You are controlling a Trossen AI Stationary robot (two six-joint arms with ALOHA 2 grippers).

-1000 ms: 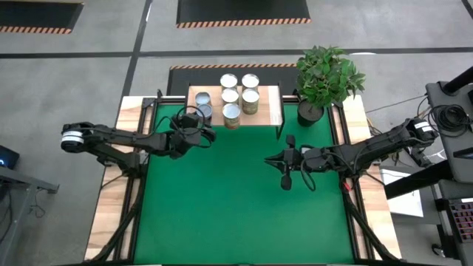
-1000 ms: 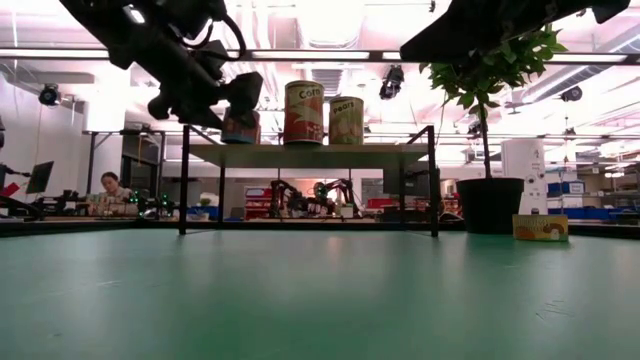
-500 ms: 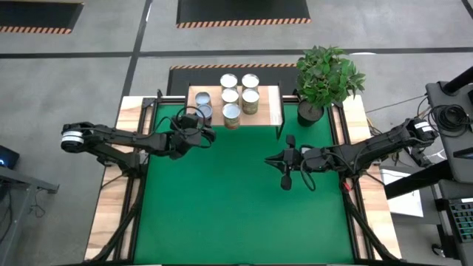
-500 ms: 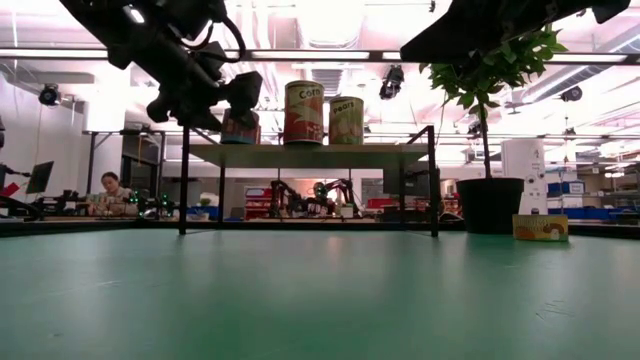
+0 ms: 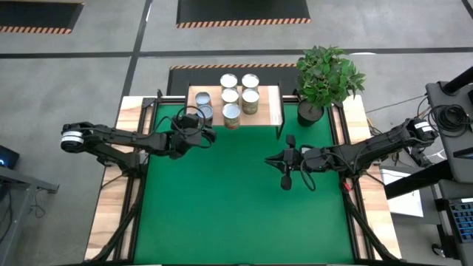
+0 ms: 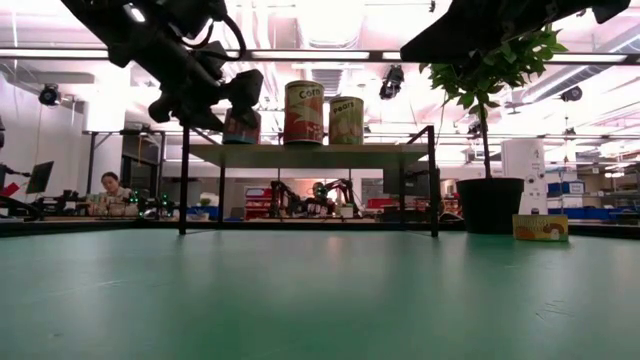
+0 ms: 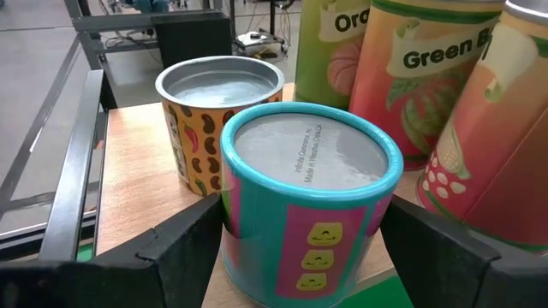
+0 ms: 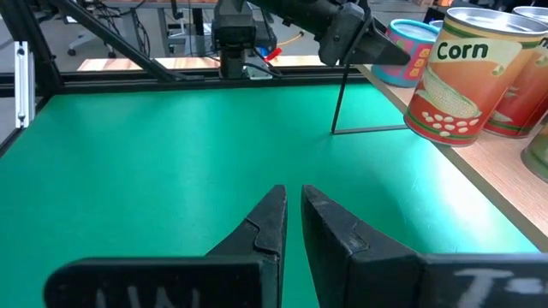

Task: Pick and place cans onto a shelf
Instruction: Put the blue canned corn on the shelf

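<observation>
The fingers (image 7: 171,244) of the left gripper (image 5: 194,125) are standing spread on both sides of a teal can (image 7: 310,198), which is sitting at the front left corner of the shelf (image 5: 270,109); whether they are pressing it, I cannot tell. Other cans (image 5: 239,94) are standing beside it on the shelf. The right gripper (image 8: 293,210) is hanging over the green table (image 5: 222,199) with its fingers clenched together, holding nothing.

Two slim, dark, jointed arms are seen, each with a pale grey-white cylindrical joint near its base. Black cables are looped along the links. Each tool, the left tool (image 5: 201,125) and right tool (image 8: 294,224), is formed of two matte black, wedge-shaped fingers.
</observation>
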